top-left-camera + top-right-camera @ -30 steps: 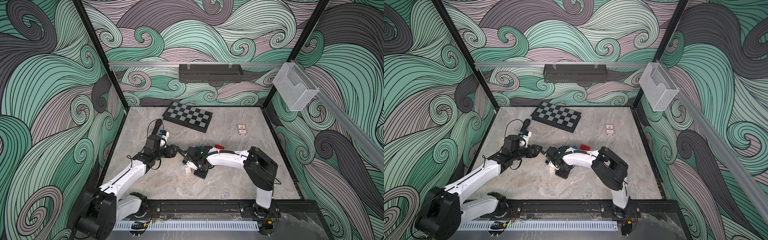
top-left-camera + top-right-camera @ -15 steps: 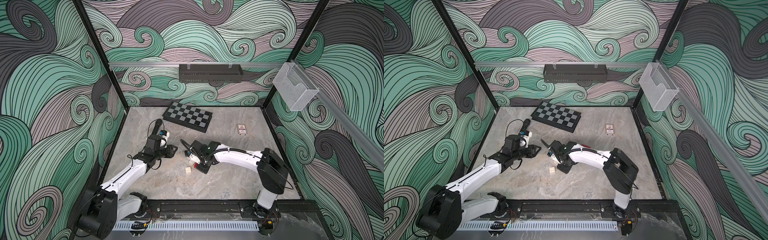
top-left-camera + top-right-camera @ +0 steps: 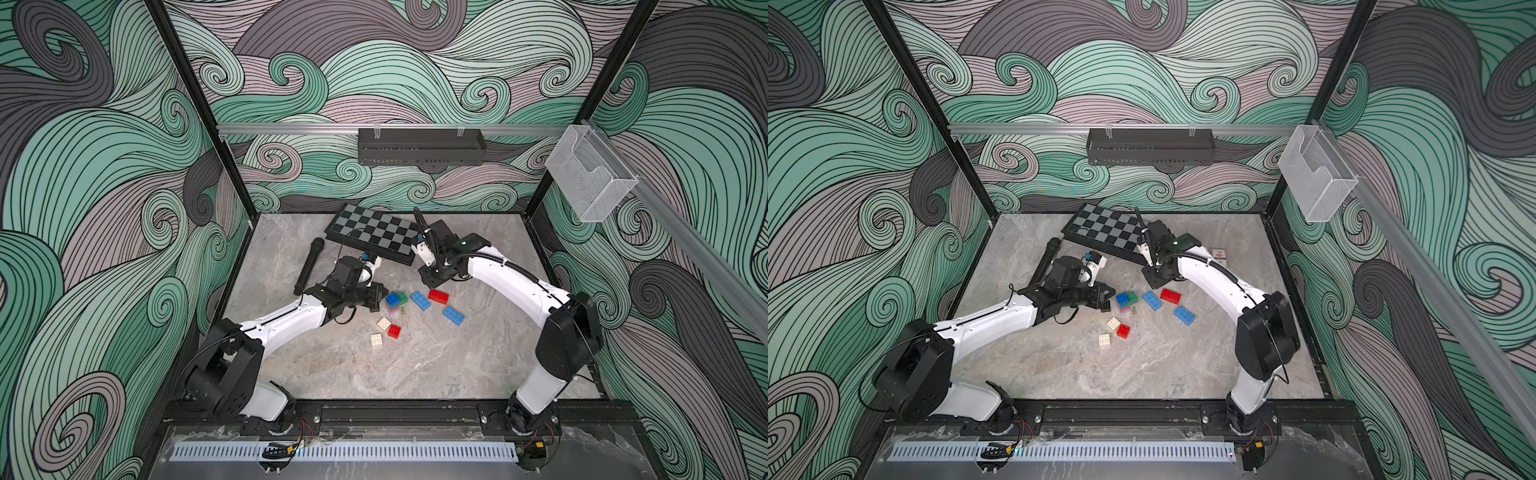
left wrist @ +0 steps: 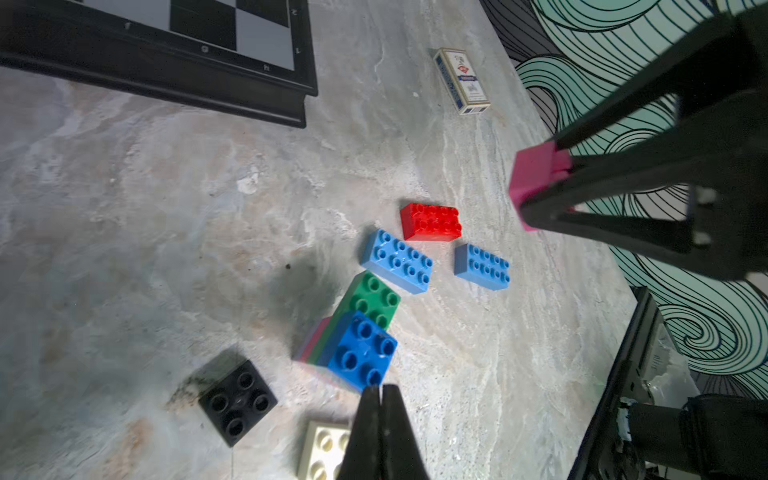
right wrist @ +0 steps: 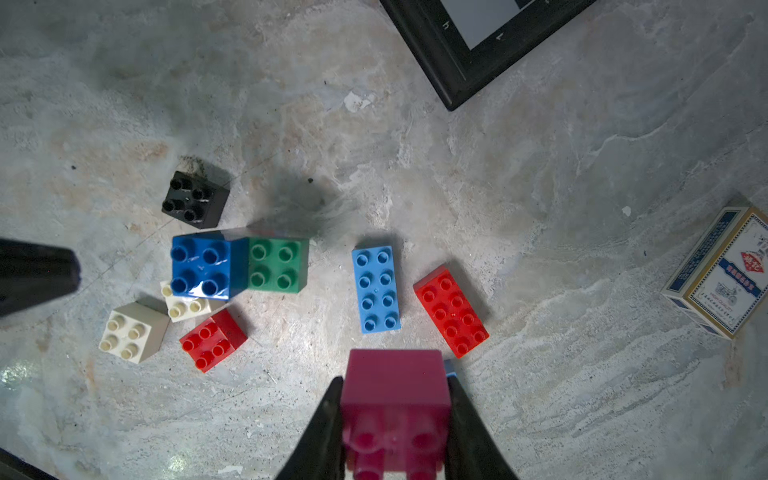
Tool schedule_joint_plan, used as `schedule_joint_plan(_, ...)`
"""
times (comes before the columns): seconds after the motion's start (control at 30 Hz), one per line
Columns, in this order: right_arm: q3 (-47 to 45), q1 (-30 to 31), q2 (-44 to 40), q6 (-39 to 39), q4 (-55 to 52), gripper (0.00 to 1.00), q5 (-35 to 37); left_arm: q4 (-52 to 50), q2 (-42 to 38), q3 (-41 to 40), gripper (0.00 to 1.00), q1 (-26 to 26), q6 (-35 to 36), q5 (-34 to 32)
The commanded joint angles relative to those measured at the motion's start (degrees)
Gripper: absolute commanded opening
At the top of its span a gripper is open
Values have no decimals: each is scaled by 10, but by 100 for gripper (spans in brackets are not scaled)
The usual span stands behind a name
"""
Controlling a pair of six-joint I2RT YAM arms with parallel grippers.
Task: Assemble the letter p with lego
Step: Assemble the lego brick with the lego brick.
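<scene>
- The lego [image 3: 421,300] is lying as a loose cluster in the middle of the worktop [image 3: 374,374], between the two arms. One pink brick [image 5: 395,370] is hanging above the cluster, clear of the surface.
- The right tool [image 5: 394,384] is pinching the pink brick by its side walls, with the studs facing the wrist camera. The walls are smooth, so the brick is at risk of slipping or twisting in the jaws if it is pressed down off-centre.
- The left tool [image 4: 381,390] is pressed together and carrying nothing. It is sitting just beside the blue square brick [image 4: 361,351], which is topping a small stack with green and pink layers showing.
- Nothing is bracing this stack, so a downward push from the right arm is likely to tip or slide it rather than seat the studs.
- The black brick [image 4: 237,399] and a cream brick [image 4: 322,451] are lying close to the left tool. A sideways sweep is likely to scatter them.
- A light-blue oblong [image 5: 376,289] and the red oblong [image 5: 451,311] are lying apart from the stack, on the near side of the pink brick. A low approach is risking a knock.
- Both arms are reaching toward the same cluster, so a clash of fingertips is becoming possible.
- The chessboard [image 3: 374,237] is lying just beside the right wrist in a top view. A wide swing is risking contact with its rim.
</scene>
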Motion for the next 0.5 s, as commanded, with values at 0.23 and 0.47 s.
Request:
schedule_joint_plan(0.23, 49, -10, 69, 6, -38, 12, -50, 33, 57, 24, 0, -8, -6, 52)
schedule_joint_plan(0.47, 52, -10, 83, 3, -38, 12, -55, 35, 58, 22, 0, -8, 1, 58)
